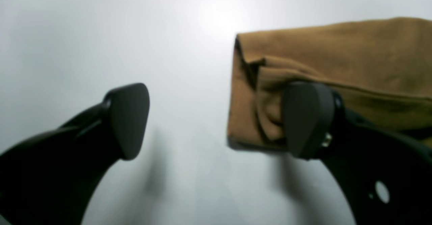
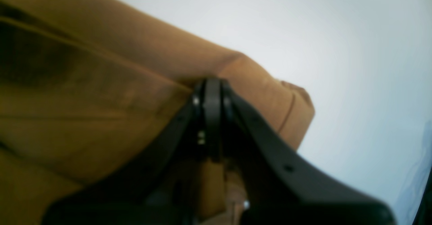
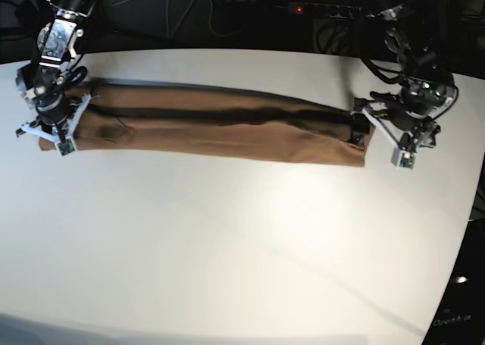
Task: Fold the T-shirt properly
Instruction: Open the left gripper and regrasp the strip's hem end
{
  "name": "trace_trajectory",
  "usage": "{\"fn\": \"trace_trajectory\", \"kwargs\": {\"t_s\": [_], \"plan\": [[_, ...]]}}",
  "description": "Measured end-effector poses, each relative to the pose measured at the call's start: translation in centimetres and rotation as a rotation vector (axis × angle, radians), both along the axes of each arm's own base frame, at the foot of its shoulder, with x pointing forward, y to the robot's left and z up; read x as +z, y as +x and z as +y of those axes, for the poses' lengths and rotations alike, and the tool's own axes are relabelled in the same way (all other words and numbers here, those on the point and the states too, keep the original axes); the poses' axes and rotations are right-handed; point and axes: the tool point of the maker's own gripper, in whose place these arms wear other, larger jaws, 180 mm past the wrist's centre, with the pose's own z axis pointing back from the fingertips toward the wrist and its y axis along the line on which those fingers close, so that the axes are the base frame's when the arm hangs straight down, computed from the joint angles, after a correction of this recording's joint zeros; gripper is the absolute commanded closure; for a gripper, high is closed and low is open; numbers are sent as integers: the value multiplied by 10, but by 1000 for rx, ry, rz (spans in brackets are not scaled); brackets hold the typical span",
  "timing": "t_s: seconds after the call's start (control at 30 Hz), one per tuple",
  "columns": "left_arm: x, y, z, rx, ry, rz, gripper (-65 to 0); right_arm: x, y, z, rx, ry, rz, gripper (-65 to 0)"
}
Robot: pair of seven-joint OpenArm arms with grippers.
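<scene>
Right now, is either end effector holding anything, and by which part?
Right end effector pinches the tan-brown cotton T-shirt at one end; left end effector is open, holding nothing.

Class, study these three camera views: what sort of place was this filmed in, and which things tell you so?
Probably a robotics lab or test bench. Two arms work a T-shirt on a bare white table, with loose cables and a power strip behind.

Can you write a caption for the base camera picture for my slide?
Two robot arms work on a long folded T-shirt on a white table, one at each end.
</scene>
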Motion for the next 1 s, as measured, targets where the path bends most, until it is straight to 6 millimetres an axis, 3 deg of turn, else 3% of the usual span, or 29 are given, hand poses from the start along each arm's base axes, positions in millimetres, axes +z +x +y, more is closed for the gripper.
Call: {"fn": "trace_trajectory", "kwargs": {"t_s": [0.13, 0.87, 0.93, 1.0], "plan": [[-19, 0, -6, 5, -48, 37, -606, 0, -1, 0, 1, 1, -1, -7], [-25, 27, -36, 10, -162, -1, -603, -1, -1, 0, 2, 2, -1, -7], [-25, 28, -37, 12, -171, -12, -562, 0, -1, 0, 2, 2, -1, -7], [-25, 28, -36, 13, -171, -12, -442, -1, -1, 1, 2, 2, -1, -7]]}}
